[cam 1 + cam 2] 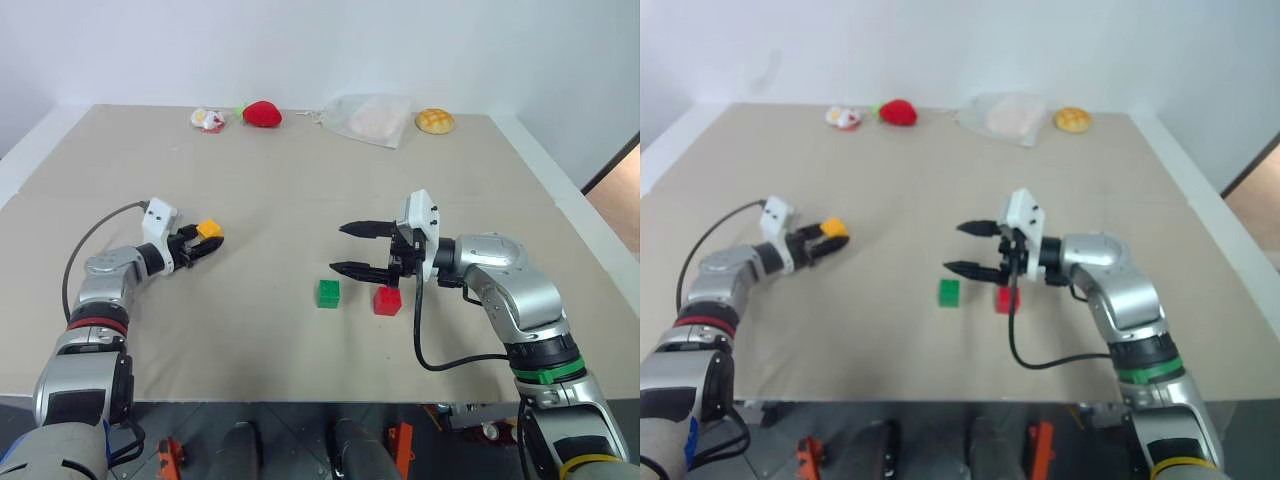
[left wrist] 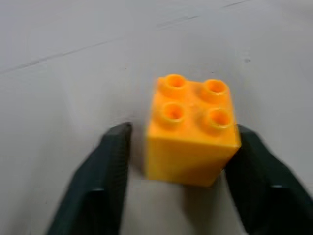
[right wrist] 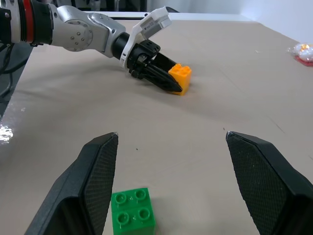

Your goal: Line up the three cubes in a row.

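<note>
Left gripper (image 1: 207, 243) has its fingers (image 2: 105, 181) closed around the yellow cube (image 1: 209, 229), left of the tabletop's (image 1: 300, 200) middle. Best carry it level, setting it beside the green cube (image 1: 328, 293) and red cube (image 1: 387, 300), both studded, toward the near edge. Right gripper (image 1: 362, 249) hovers spread, holding nothing.

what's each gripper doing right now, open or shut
Left gripper: closing around the yellow cube, a firm grip cannot be told.
Right gripper: open, holding nothing.
</note>
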Robot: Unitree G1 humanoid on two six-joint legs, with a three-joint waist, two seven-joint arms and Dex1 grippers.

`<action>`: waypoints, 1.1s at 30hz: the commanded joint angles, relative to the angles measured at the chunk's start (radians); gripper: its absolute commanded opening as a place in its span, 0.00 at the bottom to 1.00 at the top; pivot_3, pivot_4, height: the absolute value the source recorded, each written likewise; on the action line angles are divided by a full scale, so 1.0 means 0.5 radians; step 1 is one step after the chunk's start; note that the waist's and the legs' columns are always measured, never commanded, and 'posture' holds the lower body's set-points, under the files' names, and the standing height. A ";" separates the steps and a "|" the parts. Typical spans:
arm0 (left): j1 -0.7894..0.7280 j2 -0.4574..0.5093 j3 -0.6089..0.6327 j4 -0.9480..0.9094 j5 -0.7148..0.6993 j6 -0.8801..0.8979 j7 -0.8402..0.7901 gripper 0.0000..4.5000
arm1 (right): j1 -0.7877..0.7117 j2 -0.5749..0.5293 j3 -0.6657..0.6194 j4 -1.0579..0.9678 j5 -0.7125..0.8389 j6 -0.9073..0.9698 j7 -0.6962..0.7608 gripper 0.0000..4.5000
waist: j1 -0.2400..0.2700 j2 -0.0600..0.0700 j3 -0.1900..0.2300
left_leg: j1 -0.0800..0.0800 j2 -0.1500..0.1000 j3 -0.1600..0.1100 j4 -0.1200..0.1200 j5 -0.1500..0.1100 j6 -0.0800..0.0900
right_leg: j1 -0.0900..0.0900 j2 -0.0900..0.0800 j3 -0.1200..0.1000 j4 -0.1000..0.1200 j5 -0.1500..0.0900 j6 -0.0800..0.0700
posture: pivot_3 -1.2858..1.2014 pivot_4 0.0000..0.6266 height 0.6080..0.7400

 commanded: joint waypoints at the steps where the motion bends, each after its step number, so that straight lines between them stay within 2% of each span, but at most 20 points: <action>1: 0.015 0.029 -0.018 -0.061 0.024 -0.072 -0.060 0.31 | -0.010 -0.031 -0.072 -0.071 0.023 -0.009 -0.007 0.81 | -0.001 0.000 0.000 | 0.000 0.000 0.000 0.000 0.000 0.000 | 0.000 0.000 0.000 0.000 0.000 0.000 | 0.52 0.24 1.00; 4: 0.059 0.023 -0.053 -0.222 0.002 -0.096 -0.227 0.30 | -0.020 -0.046 -0.077 -0.051 0.023 -0.017 0.006 0.81 | -0.001 0.000 0.000 | 0.000 0.000 0.000 0.000 0.000 0.000 | 0.000 0.000 0.000 0.000 0.000 0.000 | 0.52 0.24 1.00; 7: 0.130 0.010 -0.126 -0.539 -0.062 -0.041 -0.476 0.30 | -0.026 -0.082 -0.090 -0.040 0.036 -0.006 0.043 0.81 | -0.002 0.000 0.000 | -0.001 0.000 0.000 0.000 0.000 0.000 | 0.000 0.000 0.001 0.000 0.000 0.000 | 0.52 0.24 1.00; 13: 0.332 0.041 -0.280 -1.169 -0.225 0.270 -0.842 0.30 | 0.009 -0.209 -0.163 0.014 0.063 -0.001 0.115 0.81 | -0.003 0.000 0.000 | -0.001 0.000 0.000 0.001 0.000 0.000 | 0.001 0.000 0.002 0.000 -0.005 -0.007 | 0.52 0.24 1.00; 16: 0.411 0.052 -0.358 -1.344 -0.256 0.346 -0.952 0.30 | 0.031 -0.253 -0.226 0.032 0.071 -0.005 0.104 0.81 | -0.003 0.000 0.000 | 0.000 0.000 0.000 0.001 0.000 0.000 | 0.001 0.000 0.003 0.000 -0.006 -0.007 | 0.52 0.24 1.00; 19: 0.415 0.028 -0.416 -1.317 -0.217 0.302 -0.981 0.30 | 0.046 -0.265 -0.259 0.020 0.080 0.002 0.091 0.81 | -0.005 0.000 0.000 | 0.001 0.002 0.000 0.001 0.000 0.000 | 0.001 0.002 0.003 0.001 -0.006 -0.009 | 0.52 0.24 1.00; 26: 0.290 -0.054 -0.505 -0.939 -0.082 0.013 -0.987 0.30 | 0.111 -0.289 -0.303 -0.064 0.092 0.039 0.067 0.81 | -0.003 0.000 0.000 | 0.000 0.002 -0.001 0.006 0.000 0.001 | 0.002 0.003 0.003 0.001 -0.004 -0.008 | 0.52 0.24 1.00; 33: 0.142 -0.132 -0.507 -0.628 -0.032 -0.177 -1.008 0.30 | 0.305 -0.450 -0.411 -0.157 0.146 0.090 0.116 0.81 | 0.002 0.000 0.000 | -0.001 0.002 0.000 0.005 0.000 0.001 | 0.002 0.003 0.004 0.001 -0.005 -0.007 | 0.52 0.24 1.00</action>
